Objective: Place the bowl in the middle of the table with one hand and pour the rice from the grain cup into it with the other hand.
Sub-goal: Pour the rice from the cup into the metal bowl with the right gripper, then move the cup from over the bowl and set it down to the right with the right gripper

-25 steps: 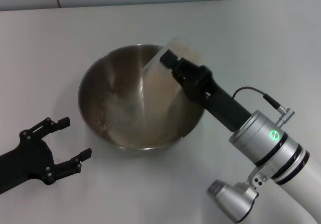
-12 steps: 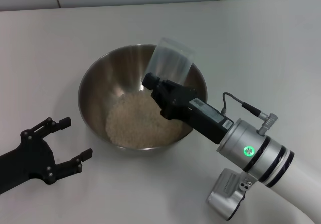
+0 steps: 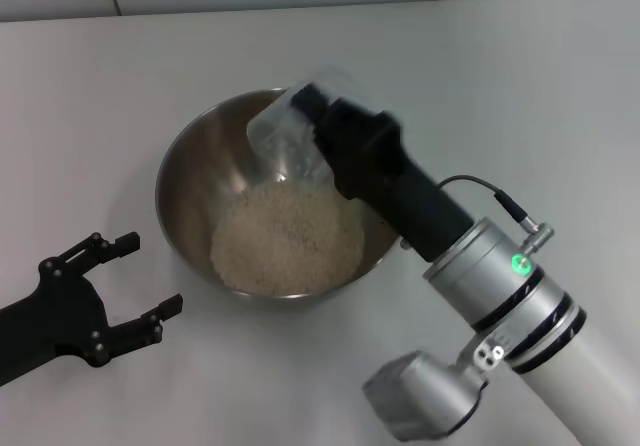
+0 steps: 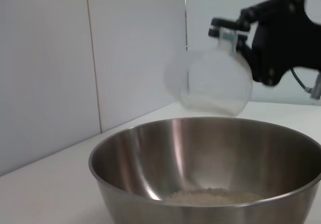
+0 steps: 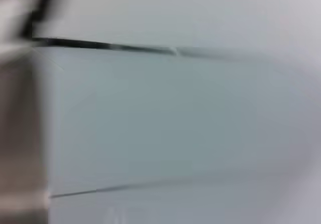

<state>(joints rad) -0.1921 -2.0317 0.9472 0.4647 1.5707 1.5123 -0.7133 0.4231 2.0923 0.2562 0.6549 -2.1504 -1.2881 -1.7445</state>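
Right claw pinching tipped translucent grain cup | rice heaped in steel bowl

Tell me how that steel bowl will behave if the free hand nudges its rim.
The bowl would probably rock rather than tip: its sides curve down to a narrow base. The rice heaped in the bottom likely steadies it. Its smooth metal on the plain table may slide easily. The left gripper sits open beside it.

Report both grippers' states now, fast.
Left gripper: open, empty, beside the bowl.
Right gripper: shut on the cup, over the bowl.
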